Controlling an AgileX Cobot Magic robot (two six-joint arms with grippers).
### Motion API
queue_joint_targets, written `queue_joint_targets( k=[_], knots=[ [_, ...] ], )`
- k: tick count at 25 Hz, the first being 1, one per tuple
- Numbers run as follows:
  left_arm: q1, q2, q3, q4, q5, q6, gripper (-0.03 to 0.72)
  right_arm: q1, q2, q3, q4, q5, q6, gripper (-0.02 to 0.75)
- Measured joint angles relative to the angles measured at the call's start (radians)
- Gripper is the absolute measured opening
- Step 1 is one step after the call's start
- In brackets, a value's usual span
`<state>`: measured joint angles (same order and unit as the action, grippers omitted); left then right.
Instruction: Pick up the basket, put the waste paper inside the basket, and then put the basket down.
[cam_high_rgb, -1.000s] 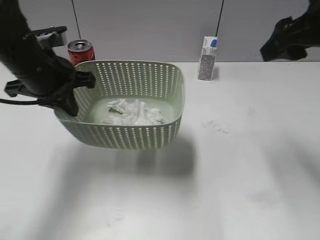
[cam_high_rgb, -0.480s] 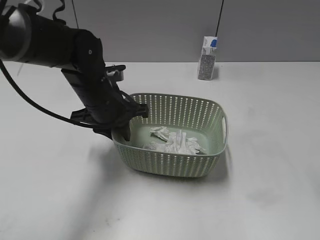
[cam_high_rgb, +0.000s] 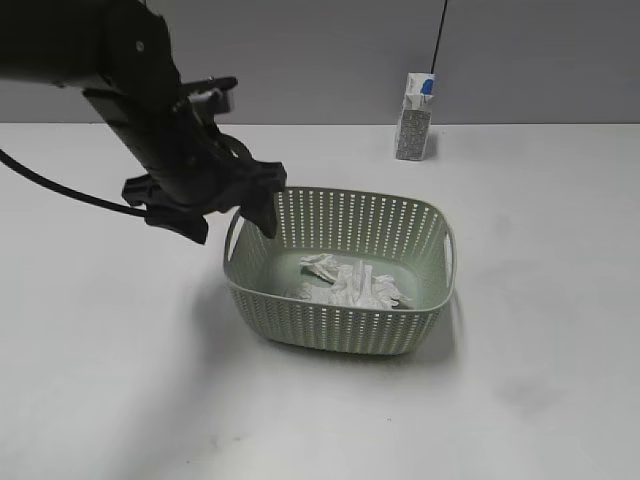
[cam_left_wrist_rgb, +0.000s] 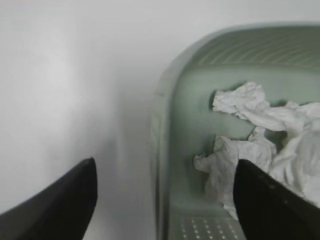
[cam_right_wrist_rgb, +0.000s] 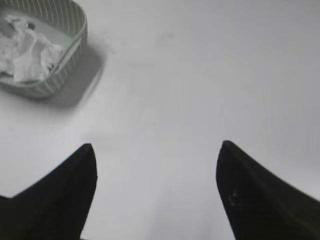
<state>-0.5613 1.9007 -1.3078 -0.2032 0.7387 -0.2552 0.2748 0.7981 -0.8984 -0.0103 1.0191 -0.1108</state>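
The pale green basket (cam_high_rgb: 330, 325) stands on the white table, right of centre. Several crumpled white waste paper wads (cam_high_rgb: 350, 283) lie inside it. My left gripper (cam_high_rgb: 237, 228) hangs open just above the basket's left rim, with one finger outside the wall and one over the inside. In the left wrist view the basket wall (cam_left_wrist_rgb: 165, 125) runs between the spread fingers (cam_left_wrist_rgb: 165, 165), and the paper (cam_left_wrist_rgb: 260, 130) lies to the right. My right gripper (cam_right_wrist_rgb: 156, 147) is open and empty over bare table. The basket (cam_right_wrist_rgb: 70, 50) and the paper (cam_right_wrist_rgb: 30, 50) show at the upper left of the right wrist view.
A small white-and-grey carton with a blue top (cam_high_rgb: 415, 116) stands upright at the back of the table, beyond the basket. A thin black cable (cam_high_rgb: 440, 35) hangs against the wall behind it.
The basket went from held in the air at the left to resting on the table. My left gripper has since let go of its rim, opened and risen slightly.
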Motion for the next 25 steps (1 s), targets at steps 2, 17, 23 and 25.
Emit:
queue_joint_targets(
  k=[2, 17, 23, 25],
  knots=[
    [0.026, -0.048, 0.000, 0.001, 0.019, 0.042, 0.643, 0.000, -0.081, 0.115, 0.001, 0.004, 0.014, 0.563],
    [0.413, -0.286, 0.000, 0.197, 0.370, 0.278, 0.587, 0.000, -0.691, 0.477, 0.010, -0.069, 0.027, 0.557],
    [0.534, -0.327, 0.030, 0.194, 0.467, 0.286, 0.572, 0.000, -0.799, 0.478, 0.010, -0.069, 0.027, 0.529],
    [0.539, -0.387, 0.076, 0.187, 0.470, 0.286, 0.570, 0.000, -0.802, 0.478, 0.010, -0.069, 0.029, 0.528]
  ],
)
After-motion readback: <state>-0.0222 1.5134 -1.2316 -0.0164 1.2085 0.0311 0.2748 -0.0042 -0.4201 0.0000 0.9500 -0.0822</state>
